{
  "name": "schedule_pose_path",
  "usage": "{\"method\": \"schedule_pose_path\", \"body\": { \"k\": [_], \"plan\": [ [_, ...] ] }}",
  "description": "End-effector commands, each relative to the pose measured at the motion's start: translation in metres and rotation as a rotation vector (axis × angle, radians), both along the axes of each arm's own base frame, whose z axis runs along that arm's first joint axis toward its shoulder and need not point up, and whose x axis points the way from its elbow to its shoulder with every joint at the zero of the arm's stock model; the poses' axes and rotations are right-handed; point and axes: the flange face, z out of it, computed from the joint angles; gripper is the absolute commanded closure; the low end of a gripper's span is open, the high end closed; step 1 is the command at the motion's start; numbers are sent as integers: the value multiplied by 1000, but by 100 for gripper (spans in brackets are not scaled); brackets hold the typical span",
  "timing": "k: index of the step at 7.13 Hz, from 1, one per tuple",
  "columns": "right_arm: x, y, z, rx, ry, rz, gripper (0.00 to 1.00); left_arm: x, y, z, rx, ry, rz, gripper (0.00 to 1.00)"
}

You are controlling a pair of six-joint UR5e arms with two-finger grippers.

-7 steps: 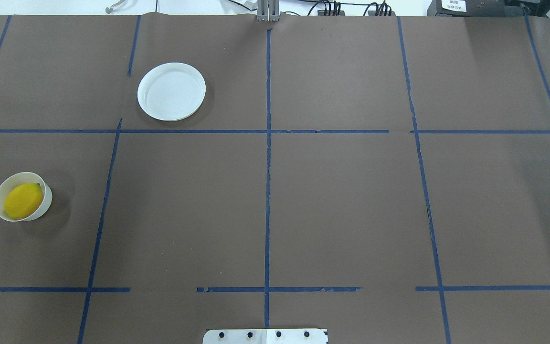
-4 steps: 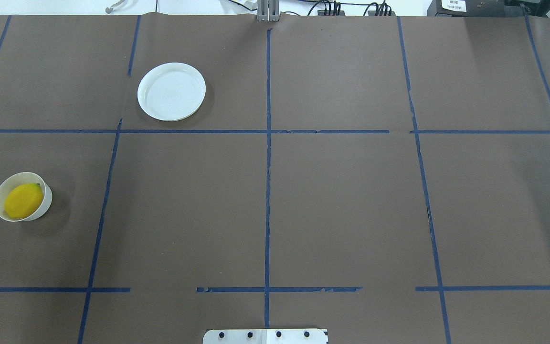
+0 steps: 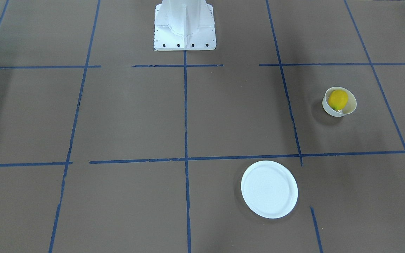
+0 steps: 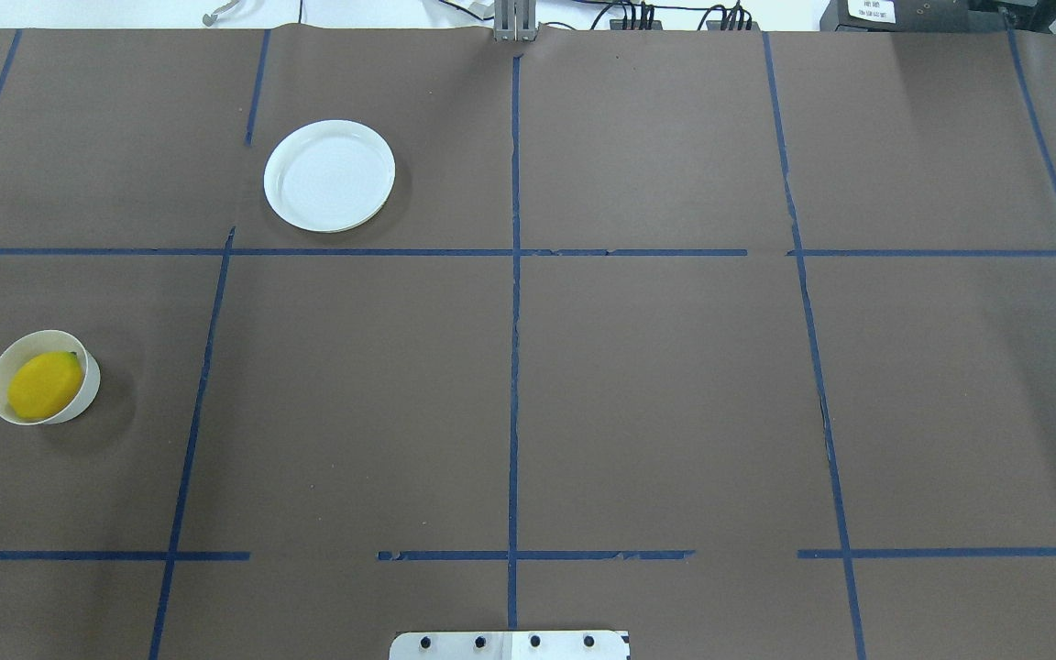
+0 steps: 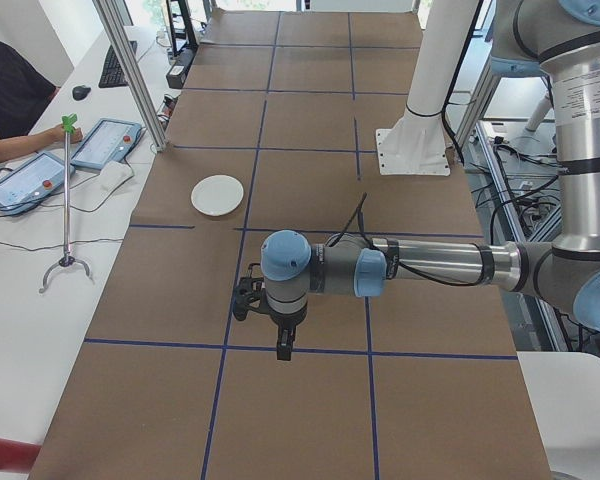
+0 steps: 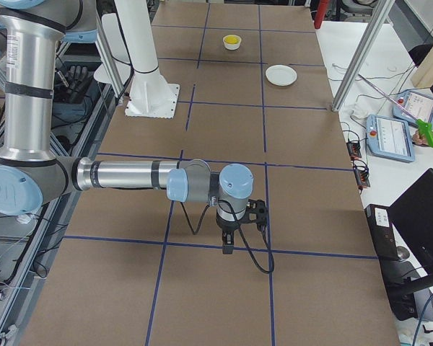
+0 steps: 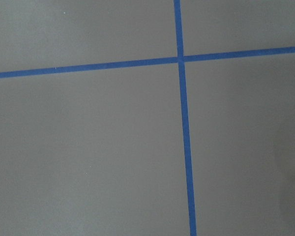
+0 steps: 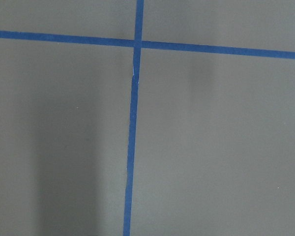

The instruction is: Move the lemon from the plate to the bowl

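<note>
"Logging the table first: brown cover, blue tape lines laid in a grid. Arms?"

"Both reach out level above the table and show only in the two end views. Left arm is the near one from its end, right arm the near one from the other. Each wrist is turned downward."

"Plate?"

"White plate, flat on the table, far left part of the overhead view. Its face is bare. A tape line runs just beside its near edge."

"Tools?"

"Left tool hangs point-down above the cover, clear of it. Right tool does likewise. Each shows from a side camera alone, so I cannot tell how wide either stands, but neither has hold of anything. Each wrist camera shows the cover and a tape crossing."

"Bowl?"

"Off-white bowl, close to the table's left edge, well apart from the plate and nearer the robot."

"Lemon?"

"Yellow lemon lies inside the bowl, filling most of its mouth, dark tip against the far rim."
</note>
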Motion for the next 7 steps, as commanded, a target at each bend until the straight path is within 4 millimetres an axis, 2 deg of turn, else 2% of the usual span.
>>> {"method": "schedule_pose_path", "body": {
  "k": [1,7],
  "plan": [
    [0,0,0,0,0,0,0,-4,6,0,-35,21,-3,0],
    [0,0,0,0,0,0,0,-4,4,4,-36,25,-1,0]
  ]
}}
